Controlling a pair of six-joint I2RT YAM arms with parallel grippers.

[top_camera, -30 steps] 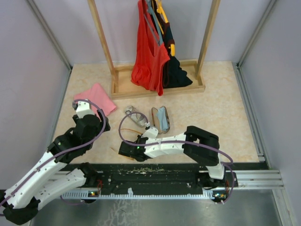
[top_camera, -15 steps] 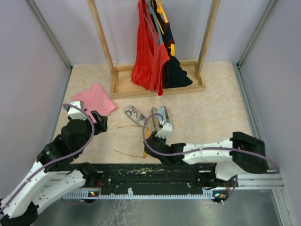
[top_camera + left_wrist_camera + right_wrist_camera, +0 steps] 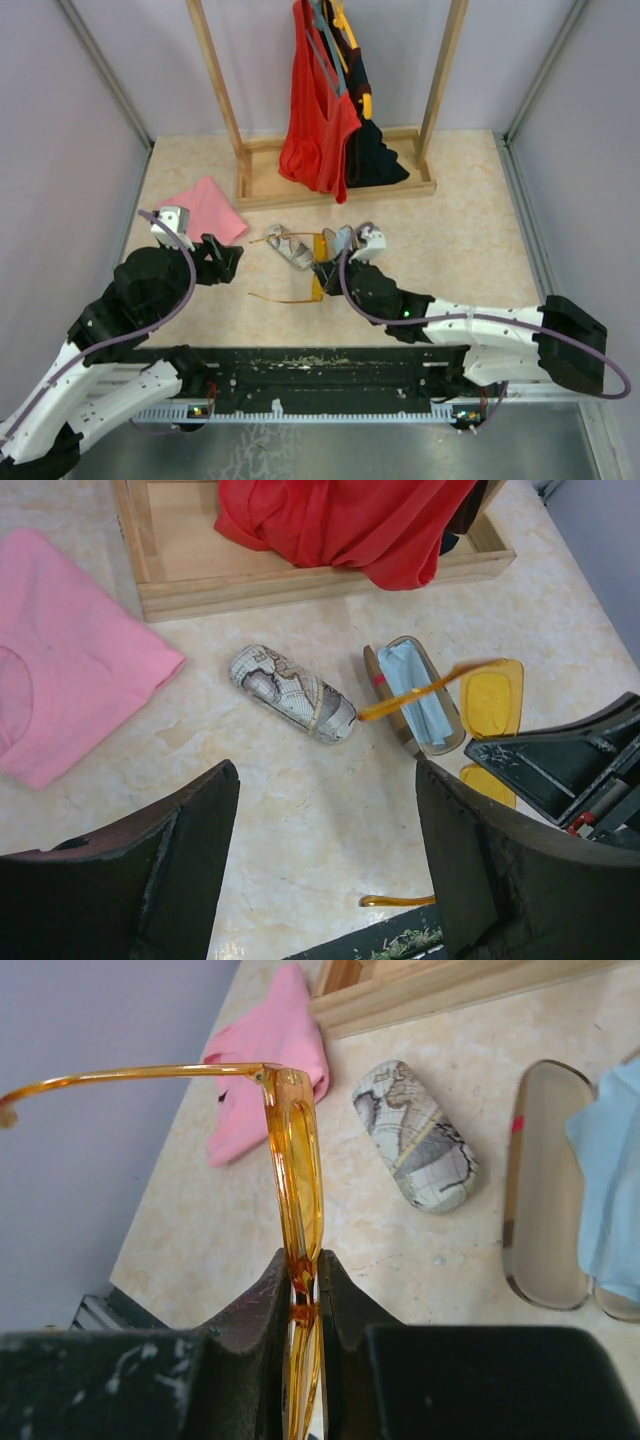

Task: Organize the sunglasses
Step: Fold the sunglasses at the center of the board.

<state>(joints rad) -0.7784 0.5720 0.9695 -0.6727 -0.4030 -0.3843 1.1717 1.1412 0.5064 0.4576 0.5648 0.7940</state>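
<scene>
R jaws pinched narrow on the sunglasses [image 3: 298, 1160], gripping mid-frame; L jaws wide, holding nothing.
Glasses look lifted off the desk [image 3: 300, 800], temples unfolded, just beside the open case [image 3: 372, 670] w/ blue cloth [image 3: 415, 695] inside; one temple crosses over it. In R wrist view the case sits right of the held frame, long axes approx parallel. R arm has them; L is well apart, left of the map-print case [image 3: 292, 692]. Temples prob. need folding first.
</scene>
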